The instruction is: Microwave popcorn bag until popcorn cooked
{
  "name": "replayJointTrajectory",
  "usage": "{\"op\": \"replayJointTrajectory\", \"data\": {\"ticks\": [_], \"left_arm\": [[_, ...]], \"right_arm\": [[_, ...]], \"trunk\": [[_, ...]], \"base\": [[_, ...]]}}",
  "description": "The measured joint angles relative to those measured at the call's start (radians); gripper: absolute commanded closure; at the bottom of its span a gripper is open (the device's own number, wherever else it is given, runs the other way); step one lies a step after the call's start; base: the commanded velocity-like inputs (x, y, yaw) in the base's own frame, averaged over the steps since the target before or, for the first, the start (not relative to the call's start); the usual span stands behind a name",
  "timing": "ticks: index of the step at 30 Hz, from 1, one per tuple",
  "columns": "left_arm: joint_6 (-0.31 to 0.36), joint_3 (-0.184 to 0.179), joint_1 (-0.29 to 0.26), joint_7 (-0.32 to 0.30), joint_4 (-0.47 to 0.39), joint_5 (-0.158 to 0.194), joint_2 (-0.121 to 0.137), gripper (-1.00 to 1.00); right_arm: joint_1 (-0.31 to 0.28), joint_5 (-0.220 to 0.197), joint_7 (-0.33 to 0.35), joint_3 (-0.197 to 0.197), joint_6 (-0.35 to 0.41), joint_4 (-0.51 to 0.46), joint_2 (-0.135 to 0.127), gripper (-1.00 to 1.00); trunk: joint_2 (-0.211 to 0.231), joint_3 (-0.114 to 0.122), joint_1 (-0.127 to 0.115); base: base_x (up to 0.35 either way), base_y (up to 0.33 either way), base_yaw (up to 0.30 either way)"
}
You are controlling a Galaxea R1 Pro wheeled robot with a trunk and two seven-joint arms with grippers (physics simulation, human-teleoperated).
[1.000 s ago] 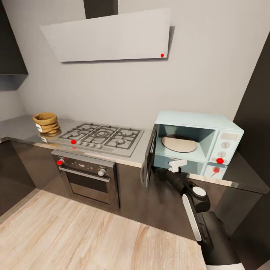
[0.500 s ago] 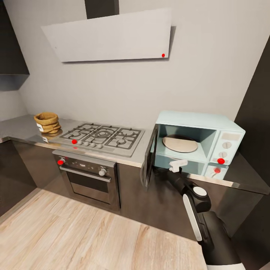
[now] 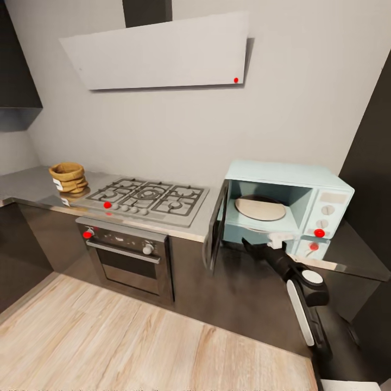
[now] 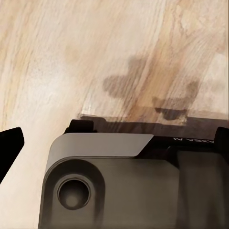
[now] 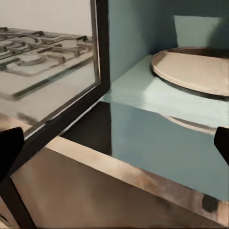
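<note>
Head view, near field: light wood floor (image 3: 136, 336) in the foreground. The right arm (image 3: 304, 293) reaches up from the lower right corner, black and white links. Right gripper (image 3: 259, 245) sits just in front of the microwave's open front, at the level of the countertop edge. In the right wrist view the two dark fingertips (image 5: 9, 148) stand at opposite edges of the frame, wide apart, with nothing between them: claw released, empty.

Left wrist view: camera looks down at the wood floor (image 4: 95, 47) over a grey part of the robot's body (image 4: 109, 181). Two dark fingertips show at opposite frame edges, wide apart; left claw is open.

Mid field: microwave (image 3: 326, 190), pale mint-blue, stands on the countertop (image 3: 358, 260) at its right end. Its dark glass door (image 3: 216, 228) is swung open to the left. Inside, a round tan turntable plate (image 3: 259, 208) lies flat; right wrist view shows the same plate (image 5: 191, 71) and the door frame (image 5: 101, 57).

Left of the microwave: gas hob (image 3: 149, 198) set in the worktop, built-in steel oven (image 3: 127, 258) below it.

Far left: popcorn bag (image 3: 68, 177), tan-brown, white label, sits upright on the countertop beside the hob, well apart from microwave and gripper.

Far field: grey wall, slanted extractor hood (image 3: 163, 51) above the hob.
</note>
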Motion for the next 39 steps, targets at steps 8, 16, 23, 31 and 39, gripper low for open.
{"op": "replayJointTrajectory", "data": {"ticks": [8, 16, 23, 31, 39], "left_arm": [[0.0, 0.002, 0.0, 0.0, 0.001, 0.001, 0.0, -1.0], [0.0, 0.005, 0.0, 0.0, -0.001, 0.003, 0.0, -1.0], [0.0, 0.004, -0.001, 0.001, -0.001, 0.002, 0.0, -1.0], [0.0, -0.003, -0.013, -0.001, -0.002, -0.003, 0.002, -1.0], [0.0, 0.003, -0.015, -0.004, -0.002, 0.003, 0.004, -1.0]], "right_arm": [[0.0, -0.006, 0.01, -0.054, 0.0, 0.0, -0.008, -1.0], [0.002, -0.006, 0.007, -0.05, -0.001, -0.002, -0.002, -1.0], [0.176, -0.006, 0.001, -0.049, -0.123, 0.016, 0.003, -1.0], [0.34, 0.001, -0.002, -0.053, -0.475, 0.524, -0.001, -1.0], [0.305, 0.002, -0.005, -0.037, -0.71, 0.92, 0.058, -1.0]], "trunk": [[0.0, 0.0, 0.0], [0.0, 0.0, 0.0], [0.0, 0.0, 0.0], [0.0, 0.0, 0.0], [0.0, 0.0, 0.0]], "base": [[-0.26, -0.205, 0.0], [-0.256, -0.02, 0.0], [-0.008, 0.0, 0.0], [-0.003, 0.08, 0.0], [-0.104, 0.336, 0.0]]}}
